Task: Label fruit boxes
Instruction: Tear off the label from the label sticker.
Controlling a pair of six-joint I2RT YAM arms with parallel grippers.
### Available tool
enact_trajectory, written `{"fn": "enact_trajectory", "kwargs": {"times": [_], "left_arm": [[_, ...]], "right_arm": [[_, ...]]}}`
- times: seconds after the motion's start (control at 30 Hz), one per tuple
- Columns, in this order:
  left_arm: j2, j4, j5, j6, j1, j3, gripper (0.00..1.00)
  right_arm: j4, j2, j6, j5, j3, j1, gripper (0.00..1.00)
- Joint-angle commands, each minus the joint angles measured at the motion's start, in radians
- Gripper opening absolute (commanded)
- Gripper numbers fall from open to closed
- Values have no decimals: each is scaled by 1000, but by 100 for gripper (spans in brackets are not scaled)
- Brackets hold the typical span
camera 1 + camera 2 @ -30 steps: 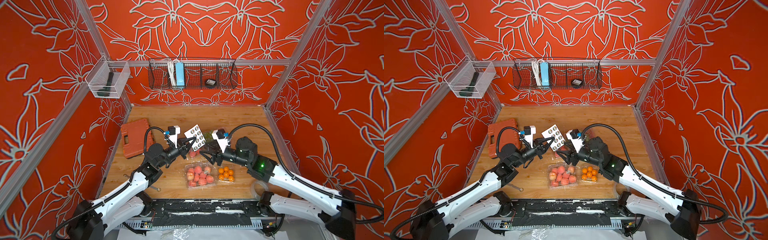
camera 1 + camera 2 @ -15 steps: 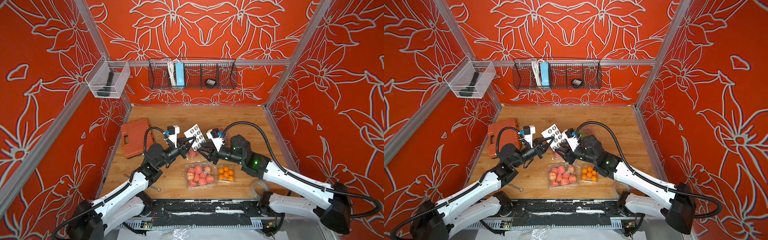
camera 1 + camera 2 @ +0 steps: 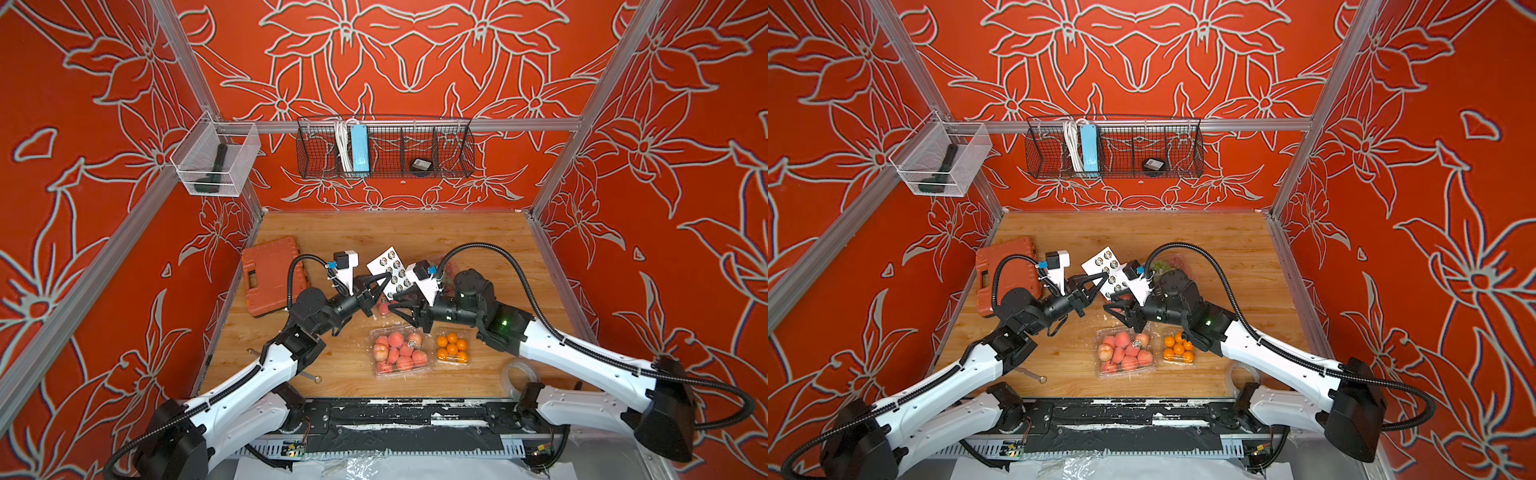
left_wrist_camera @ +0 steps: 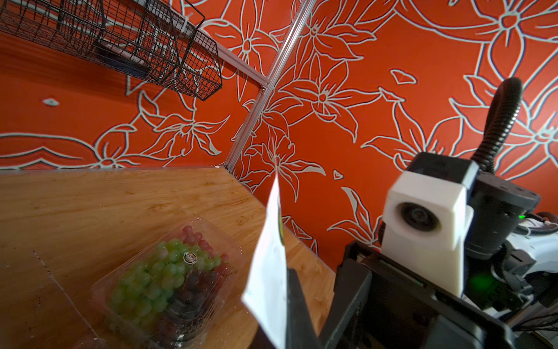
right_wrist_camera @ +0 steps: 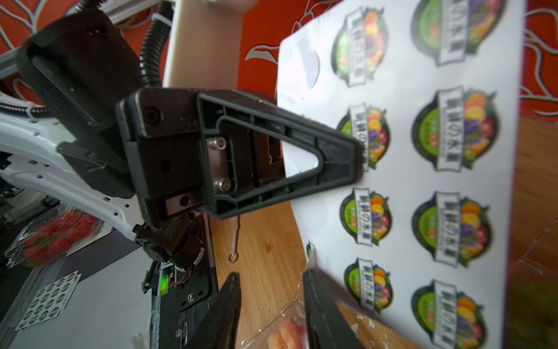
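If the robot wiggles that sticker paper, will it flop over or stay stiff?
Probably bendy: the sticker sheet curves slightly along one edge. Likely very light: the left gripper holds it in the air, pinching just one spot. Its shiny face might be slippery.

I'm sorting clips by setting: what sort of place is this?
Probably a robot test cell: red flower-patterned walls enclose a wooden tabletop, the left arm and right arm are mounted at its front, and a wire basket hangs on the back wall.
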Motion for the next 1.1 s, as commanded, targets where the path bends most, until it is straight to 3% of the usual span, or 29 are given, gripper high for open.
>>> {"fn": "enact_trajectory", "kwargs": {"times": [0.0, 0.33, 0.5, 0.7, 0.83, 0.97, 1.07], "left_arm": [[8, 34, -15, -8, 4, 6, 0], [-5, 10, -19, -2, 4, 9, 0], [-9, 3, -20, 3, 4, 9, 0], [24, -65, -135, 40, 6, 38, 0], [35, -57, -131, 38, 22, 36, 0], [32, -124, -182, 57, 30, 46, 0], [40, -192, -167, 33, 88, 22, 0]], "right_arm": [[54, -21, -9, -63, 8, 7, 35], [10, -70, -27, 158, -9, 7, 31], [7, -38, -34, 135, 11, 6, 31], [11, -114, -20, 98, -35, 7, 31], [-19, -136, -6, 104, -44, 6, 30], [-66, -144, 46, 82, -41, -10, 29], [-80, -168, 160, -21, -65, -59, 28]]}}
